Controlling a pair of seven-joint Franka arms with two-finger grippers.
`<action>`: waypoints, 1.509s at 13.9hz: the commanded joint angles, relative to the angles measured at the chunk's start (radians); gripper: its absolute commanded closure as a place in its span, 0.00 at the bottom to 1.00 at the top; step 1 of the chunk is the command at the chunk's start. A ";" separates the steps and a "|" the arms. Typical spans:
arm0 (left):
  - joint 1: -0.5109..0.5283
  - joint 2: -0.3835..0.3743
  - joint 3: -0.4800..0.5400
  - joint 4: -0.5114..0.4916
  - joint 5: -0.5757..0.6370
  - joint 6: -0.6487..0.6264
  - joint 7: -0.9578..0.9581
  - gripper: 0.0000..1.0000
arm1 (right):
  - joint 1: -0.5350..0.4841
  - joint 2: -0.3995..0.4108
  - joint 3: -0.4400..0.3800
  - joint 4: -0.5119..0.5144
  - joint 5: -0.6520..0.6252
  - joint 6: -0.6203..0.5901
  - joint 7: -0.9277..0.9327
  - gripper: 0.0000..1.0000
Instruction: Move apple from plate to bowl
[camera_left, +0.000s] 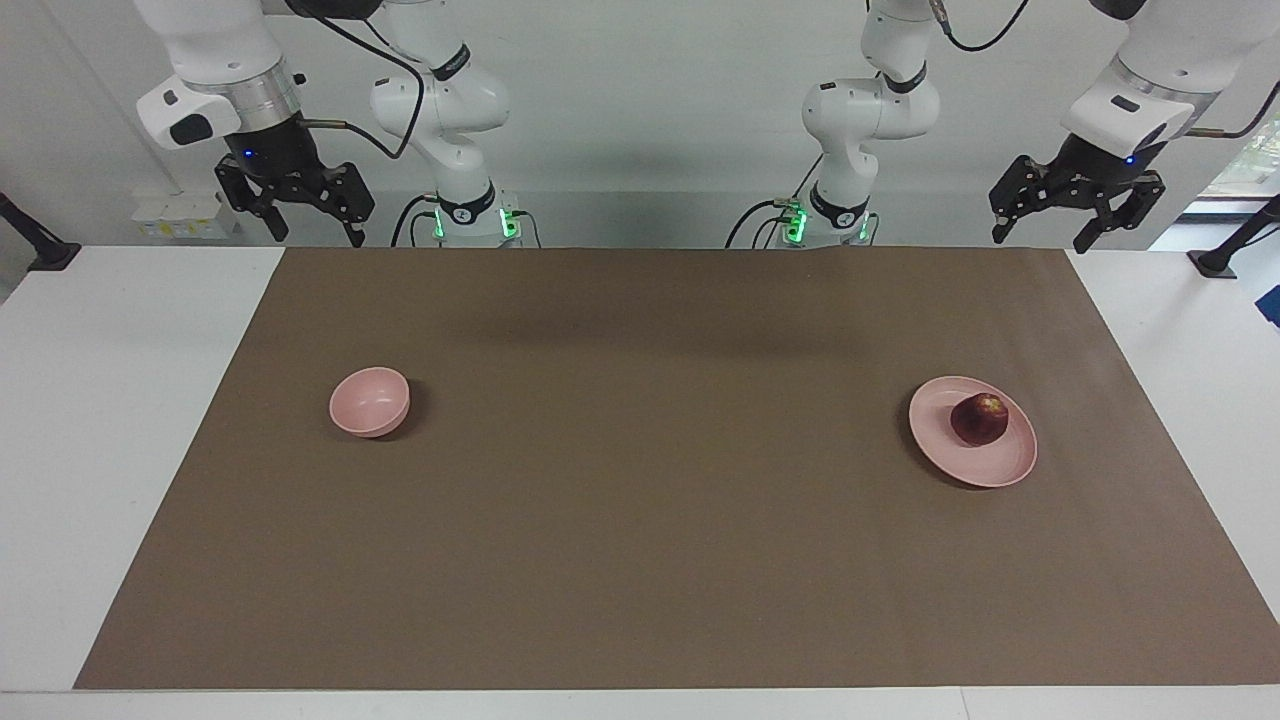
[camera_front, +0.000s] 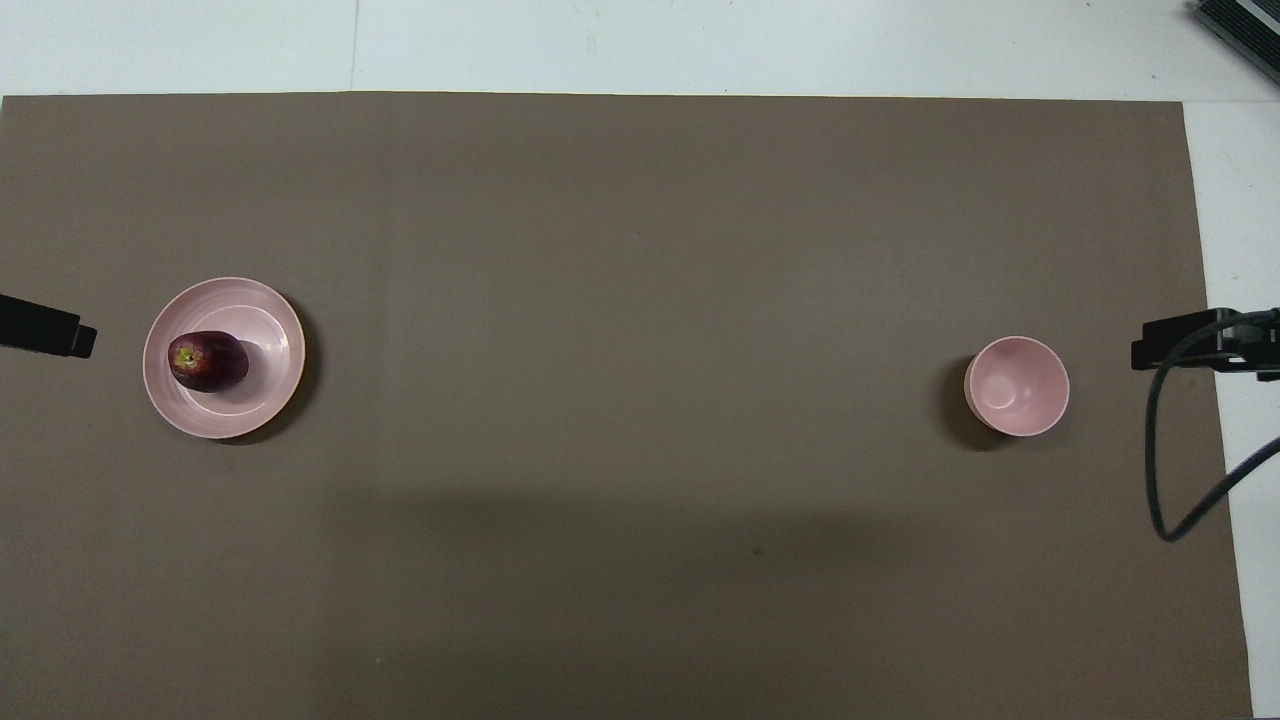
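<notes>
A small dark red apple (camera_left: 978, 418) with a yellowish patch lies on the flat pale pink plate (camera_left: 1012, 468) toward the left arm's end of the brown mat; it also shows in the overhead view (camera_front: 207, 361) on the plate (camera_front: 272, 325). The small deep pink bowl (camera_left: 370, 402) stands empty toward the right arm's end (camera_front: 1017, 386). My left gripper (camera_left: 1042, 240) hangs open and empty, raised over the middle of the mat's end on its side, apart from the plate. My right gripper (camera_left: 316, 238) hangs open and empty over the middle of the other end, apart from the bowl.
The brown mat (camera_left: 640, 520) covers most of the white table (camera_left: 110, 450). In the overhead view only a dark part of each hand shows at the side edges, with a black cable (camera_front: 1160, 480) hanging by the right one.
</notes>
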 joint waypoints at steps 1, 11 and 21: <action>0.016 -0.022 -0.007 -0.017 -0.004 -0.013 0.003 0.00 | -0.006 -0.009 0.001 -0.008 0.003 -0.018 -0.036 0.00; 0.013 -0.020 -0.009 -0.016 -0.004 -0.001 0.000 0.00 | -0.006 -0.017 0.003 -0.017 0.003 -0.019 -0.034 0.00; 0.015 -0.035 -0.010 -0.057 -0.006 0.062 0.010 0.00 | -0.006 -0.017 0.003 -0.017 0.003 -0.021 -0.032 0.00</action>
